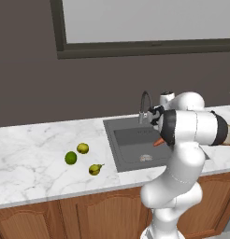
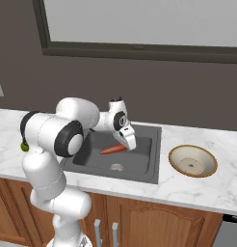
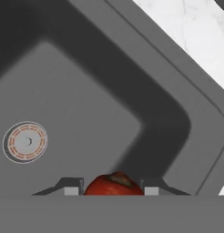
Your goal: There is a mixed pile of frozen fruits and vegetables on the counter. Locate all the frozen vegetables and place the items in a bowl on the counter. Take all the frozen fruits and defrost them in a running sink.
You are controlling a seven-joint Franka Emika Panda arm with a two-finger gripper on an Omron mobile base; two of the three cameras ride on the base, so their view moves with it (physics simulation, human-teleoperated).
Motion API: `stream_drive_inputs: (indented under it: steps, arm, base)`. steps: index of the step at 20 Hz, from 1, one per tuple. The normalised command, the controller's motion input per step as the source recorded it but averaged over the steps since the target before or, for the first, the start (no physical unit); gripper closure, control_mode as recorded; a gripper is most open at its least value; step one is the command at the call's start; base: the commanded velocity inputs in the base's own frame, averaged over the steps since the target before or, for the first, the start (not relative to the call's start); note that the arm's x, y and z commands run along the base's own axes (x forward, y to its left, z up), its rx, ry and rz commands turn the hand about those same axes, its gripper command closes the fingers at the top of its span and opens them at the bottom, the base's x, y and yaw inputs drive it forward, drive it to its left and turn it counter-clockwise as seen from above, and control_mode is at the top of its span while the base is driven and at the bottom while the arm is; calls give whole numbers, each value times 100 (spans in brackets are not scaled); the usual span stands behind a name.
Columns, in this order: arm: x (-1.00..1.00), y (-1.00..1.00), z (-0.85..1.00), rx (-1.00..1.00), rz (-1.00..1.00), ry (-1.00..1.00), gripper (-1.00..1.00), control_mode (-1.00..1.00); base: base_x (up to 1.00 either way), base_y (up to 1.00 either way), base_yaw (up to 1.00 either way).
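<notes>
Clamped between the two dark fingertips of the gripper (image 3: 113,191) is the slim, tapered orange carrot (image 2: 113,149), pinched at its thick stem end so the pointed end sticks out sideways. In the hand view that blunt end (image 3: 114,184) sits squarely between the tips, reddish-orange against the grey below.

The carrot hangs in the air above the dark grey, square recessed sink (image 2: 139,170), over the basin and not touching it, with the round metal drain (image 3: 25,141) off to one side beneath. The tall curved metal faucet (image 1: 145,103) stands behind the arm; I cannot tell whether water is running.

The step in hand looks like the carry: a vegetable is being taken across the basin toward the shallow, wide bowl with a tan wooden rim and pale inside (image 2: 192,161), which sits on the white marble counter with grey veins (image 2: 188,190) just beside the sink on its far side from the pile. The next move calls for swinging on past the sink's edge (no letting go early, or the carrot lands with the fruit's destination) and lowering over the bowl before the jaws part.

On the other side of the sink wait the bright green ball (image 1: 70,158), the dull yellow-green ball (image 1: 82,148) and the small yellow-green pear (image 1: 95,169), near one another.
</notes>
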Motion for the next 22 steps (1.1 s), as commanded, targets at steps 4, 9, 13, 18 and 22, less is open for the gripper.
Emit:
stream_drive_inputs:
  steps: [4, 9, 13, 18, 22]
  arm:
    - [16, -66, 13, 0, 3, 0, 100, -100]
    - [5, -62, 30, 15, 4, -2, 100, -100]
    - [0, -64, 27, 21, 4, -1, 100, -100]
    - [6, -71, 15, 13, 3, 1, 100, -100]
    - [27, -69, 4, 1, 2, 6, 100, -100]
  base:
    - [0, 0, 0]
    - [0, 0, 0]
    - [0, 0, 0]
    - [0, 0, 0]
    - [0, 0, 0]
